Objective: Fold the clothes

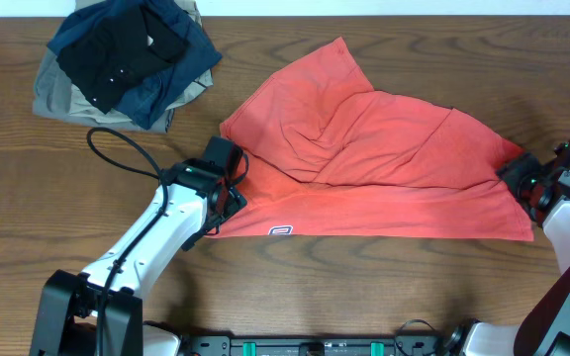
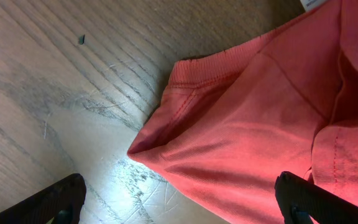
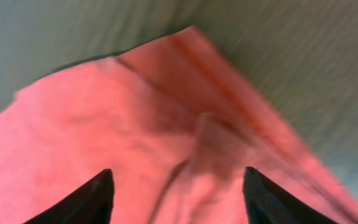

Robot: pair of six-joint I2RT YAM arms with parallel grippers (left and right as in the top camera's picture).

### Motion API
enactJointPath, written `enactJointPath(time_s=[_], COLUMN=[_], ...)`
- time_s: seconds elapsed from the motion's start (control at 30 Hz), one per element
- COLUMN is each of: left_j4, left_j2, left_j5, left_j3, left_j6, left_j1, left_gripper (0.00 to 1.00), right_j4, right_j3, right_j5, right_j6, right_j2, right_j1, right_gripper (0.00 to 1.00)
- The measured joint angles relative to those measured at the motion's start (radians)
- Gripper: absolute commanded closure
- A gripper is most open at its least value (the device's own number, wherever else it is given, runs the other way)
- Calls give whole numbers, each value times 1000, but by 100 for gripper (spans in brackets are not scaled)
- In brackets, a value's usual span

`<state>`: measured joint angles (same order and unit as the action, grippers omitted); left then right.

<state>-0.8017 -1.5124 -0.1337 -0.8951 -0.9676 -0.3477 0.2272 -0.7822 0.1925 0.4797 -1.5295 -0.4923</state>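
Note:
The coral-red T-shirt (image 1: 384, 168) lies crumpled across the middle of the wooden table, a small logo near its front hem. My left gripper (image 1: 228, 183) is at the shirt's left edge. In the left wrist view its fingers (image 2: 179, 202) are spread wide over a folded corner of the shirt (image 2: 253, 124), gripping nothing. My right gripper (image 1: 519, 178) is at the shirt's right corner. In the right wrist view its fingers (image 3: 176, 196) are open above the red cloth (image 3: 135, 124).
A pile of black, navy and grey garments (image 1: 122, 59) lies at the back left. Bare wooden tabletop (image 1: 364, 287) runs along the front. A black cable (image 1: 127, 153) loops beside the left arm.

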Motion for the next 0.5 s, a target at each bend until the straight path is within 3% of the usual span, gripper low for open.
enactJointPath(time_s=[0.17, 0.33, 0.4, 0.47, 0.5], left_j4=[2, 3, 30, 87, 112], left_j2=[0, 24, 50, 82, 92], left_j5=[14, 61, 84, 105, 109], left_j3=[0, -3, -7, -17, -24], left_j6=[55, 214, 276, 327, 346], left_j1=[0, 0, 0, -3, -5], left_gripper=[2, 2, 2, 2, 2], right_j4=[20, 94, 126, 164, 182], right_j3=[0, 0, 0, 0, 0], right_j5=[131, 192, 203, 211, 216], right_j6=[-1, -2, 0, 3, 8], right_j2=[35, 91, 100, 101, 101], right_j1=[0, 0, 1, 5, 9], right_gripper=[23, 20, 14, 1, 1])
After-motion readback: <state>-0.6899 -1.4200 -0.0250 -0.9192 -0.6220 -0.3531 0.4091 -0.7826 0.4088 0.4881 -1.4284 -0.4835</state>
